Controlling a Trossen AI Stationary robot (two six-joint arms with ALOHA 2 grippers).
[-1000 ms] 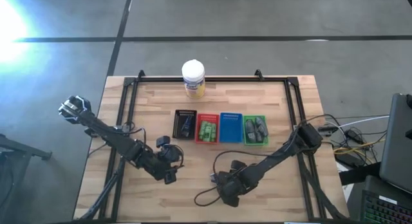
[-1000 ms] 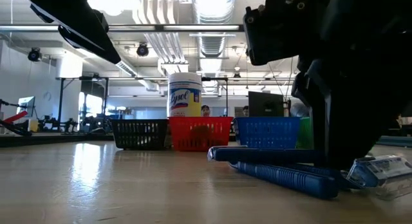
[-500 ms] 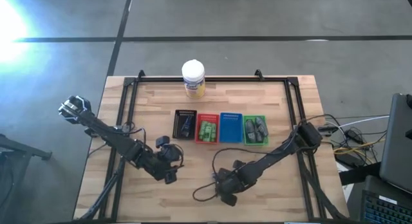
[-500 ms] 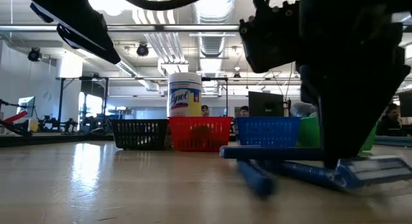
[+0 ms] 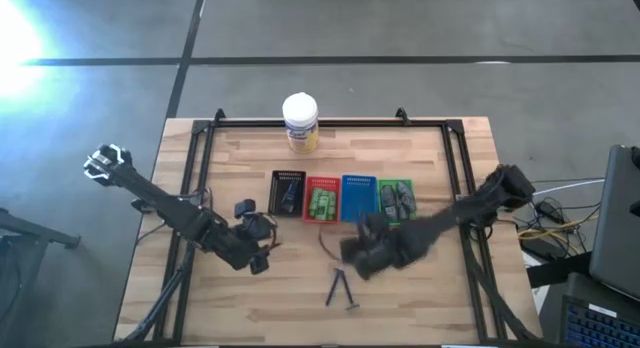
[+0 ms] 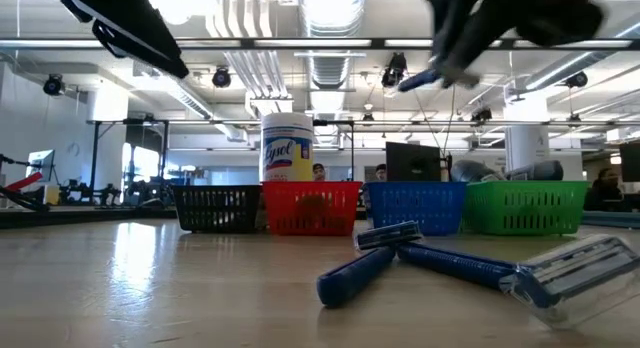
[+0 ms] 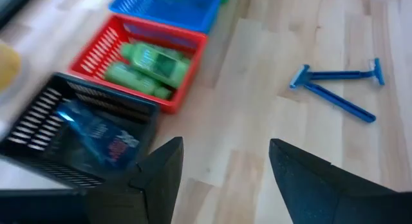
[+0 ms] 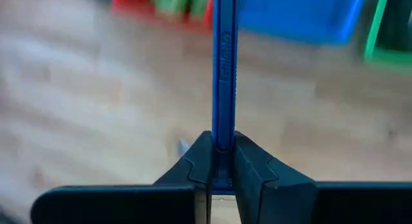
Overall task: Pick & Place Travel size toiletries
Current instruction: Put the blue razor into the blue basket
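My right gripper (image 5: 362,251) is shut on a blue razor (image 8: 224,69) and is lifted above the table in front of the trays; it also shows high in the low view (image 6: 470,33). Two more blue razors (image 5: 341,288) lie crossed on the wood near the front; they also show in the low view (image 6: 400,263) and the left wrist view (image 7: 336,90). My left gripper (image 7: 222,169) is open and empty above the table, left of the razors (image 5: 258,253). Green bottles (image 7: 145,63) lie in the red tray (image 5: 322,200). Grey items (image 5: 396,198) lie in the green tray. My right gripper pinches the razor's blue handle (image 8: 223,137) between its two fingers, near one end. The handle runs along the fingers and sticks out straight past their tips. The razor is lifted clear of the table; its head lies outside the right wrist view.
Black (image 5: 288,192), red, blue (image 5: 357,197) and green (image 5: 396,214) trays stand in a row at the table's middle. A white-lidded jar with a yellow label (image 5: 300,123) stands at the far edge. Bare wood lies at the front left.
My right gripper has risen from the table's near side with one blue razor and gone toward the trays. The razor is lifted clear; two razors stay lying on the wood. My left gripper has shifted a little toward the far edge.
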